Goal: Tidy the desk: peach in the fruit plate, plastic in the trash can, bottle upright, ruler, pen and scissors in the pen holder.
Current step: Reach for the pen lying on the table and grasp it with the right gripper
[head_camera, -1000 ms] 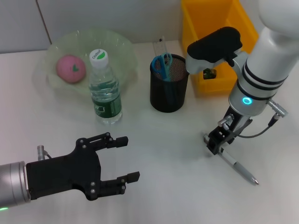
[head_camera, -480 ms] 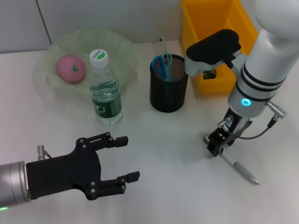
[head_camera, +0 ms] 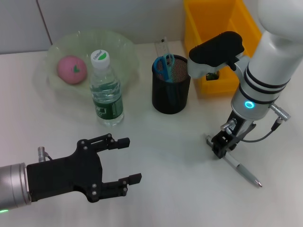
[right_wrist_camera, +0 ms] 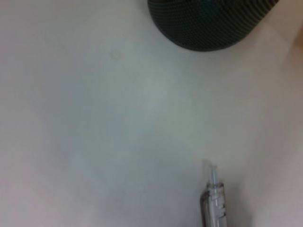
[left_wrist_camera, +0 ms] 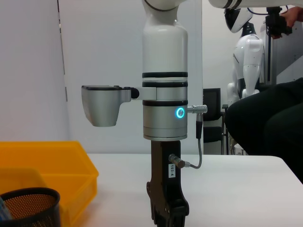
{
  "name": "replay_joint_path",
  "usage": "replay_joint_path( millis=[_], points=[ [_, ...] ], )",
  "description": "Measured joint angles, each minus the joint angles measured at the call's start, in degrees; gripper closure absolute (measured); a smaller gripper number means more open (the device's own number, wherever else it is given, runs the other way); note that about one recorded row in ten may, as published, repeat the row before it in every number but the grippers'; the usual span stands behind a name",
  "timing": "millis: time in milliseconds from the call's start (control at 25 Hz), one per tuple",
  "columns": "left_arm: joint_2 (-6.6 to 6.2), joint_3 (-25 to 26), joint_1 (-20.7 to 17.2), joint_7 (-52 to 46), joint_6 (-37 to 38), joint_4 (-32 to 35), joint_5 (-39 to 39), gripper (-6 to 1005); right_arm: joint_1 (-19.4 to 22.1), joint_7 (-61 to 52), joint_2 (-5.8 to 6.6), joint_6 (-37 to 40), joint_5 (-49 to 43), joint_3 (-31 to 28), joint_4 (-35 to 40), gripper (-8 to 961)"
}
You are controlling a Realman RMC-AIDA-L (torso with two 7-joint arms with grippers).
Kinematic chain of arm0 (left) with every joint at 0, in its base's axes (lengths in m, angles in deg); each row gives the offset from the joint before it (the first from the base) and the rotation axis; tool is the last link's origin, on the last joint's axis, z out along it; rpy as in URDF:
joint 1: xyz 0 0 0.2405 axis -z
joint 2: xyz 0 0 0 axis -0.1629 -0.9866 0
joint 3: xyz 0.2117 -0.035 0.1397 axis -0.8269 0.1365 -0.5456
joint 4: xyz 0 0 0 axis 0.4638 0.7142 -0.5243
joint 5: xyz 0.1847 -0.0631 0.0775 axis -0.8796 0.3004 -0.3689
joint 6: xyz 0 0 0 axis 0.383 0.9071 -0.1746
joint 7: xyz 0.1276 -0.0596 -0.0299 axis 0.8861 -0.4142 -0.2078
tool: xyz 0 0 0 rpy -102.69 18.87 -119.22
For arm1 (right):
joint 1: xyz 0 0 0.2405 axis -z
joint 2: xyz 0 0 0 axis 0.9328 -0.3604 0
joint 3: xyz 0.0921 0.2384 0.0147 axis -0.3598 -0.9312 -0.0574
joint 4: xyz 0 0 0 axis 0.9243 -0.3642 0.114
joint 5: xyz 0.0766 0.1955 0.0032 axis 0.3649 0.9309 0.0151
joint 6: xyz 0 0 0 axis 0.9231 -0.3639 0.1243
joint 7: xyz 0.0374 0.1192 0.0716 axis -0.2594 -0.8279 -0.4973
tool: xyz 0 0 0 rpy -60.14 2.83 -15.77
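A pink peach (head_camera: pixel 72 69) lies in the pale green fruit plate (head_camera: pixel 124 49). In front of the plate a clear bottle (head_camera: pixel 107 92) stands upright. The black mesh pen holder (head_camera: pixel 171 90) has blue-handled scissors (head_camera: pixel 163 63) and a clear ruler (head_camera: pixel 163 46) in it. A grey pen (head_camera: pixel 240 168) lies on the table at the right. My right gripper (head_camera: pixel 220 145) is down over the pen's far end. The pen (right_wrist_camera: pixel 214 204) and the holder (right_wrist_camera: pixel 213 23) also show in the right wrist view. My left gripper (head_camera: pixel 129 161) hovers open at the front left. Plastic is in view.
A yellow bin (head_camera: pixel 210 23) stands at the back right, behind the right arm; the left wrist view shows the bin (left_wrist_camera: pixel 47 165) beside the right arm (left_wrist_camera: pixel 165 118). The table's middle lies between both grippers.
The right gripper has shifted very slightly over the pen. The left arm and the objects have not moved.
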Motion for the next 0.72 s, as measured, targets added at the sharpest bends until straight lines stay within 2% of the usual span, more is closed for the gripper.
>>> replay_joint_path(
  millis=[160, 480, 720],
  points=[
    [0.0, 0.0, 0.0, 0.01, -0.02, 0.0, 0.0, 234, 0.0, 0.0, 0.0, -0.24, 0.42, 0.0, 0.0, 595],
    [0.0, 0.0, 0.45, 0.07, -0.05, -0.51, 0.0, 234, -0.11, 0.08, 0.01, -0.62, 0.64, 0.14, -1.07, 817],
    [-0.04, 0.0, 0.53, -0.09, 0.07, -0.53, 0.0, 234, -0.07, 0.1, 0.01, -0.61, 0.64, 0.74, -1.01, 834]
  ],
)
